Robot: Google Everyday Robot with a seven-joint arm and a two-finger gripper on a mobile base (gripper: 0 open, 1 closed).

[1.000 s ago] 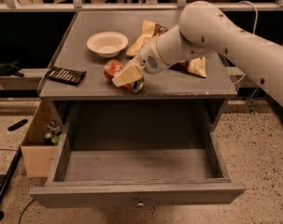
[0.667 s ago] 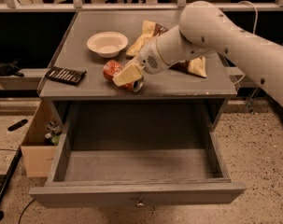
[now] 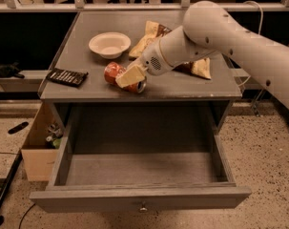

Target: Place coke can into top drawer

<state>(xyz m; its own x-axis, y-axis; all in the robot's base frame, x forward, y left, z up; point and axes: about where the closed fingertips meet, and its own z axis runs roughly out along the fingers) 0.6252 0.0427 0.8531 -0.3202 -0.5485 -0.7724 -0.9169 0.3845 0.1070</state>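
Note:
The coke can (image 3: pixel 112 72) lies on its side near the front edge of the grey cabinet top (image 3: pixel 77 46), red with a silver end. My gripper (image 3: pixel 130 76) is down on the can and covers its right part; the white arm reaches in from the right. The top drawer (image 3: pixel 134 198) is pulled fully out below, with its small metal knob (image 3: pixel 143 207) at the front. Its inside is bare.
A white bowl (image 3: pixel 109 44) stands behind the can. A chip bag lies behind and under the arm. A black wrapped snack bar lies at the left front. A cardboard box (image 3: pixel 38 149) stands on the floor to the left.

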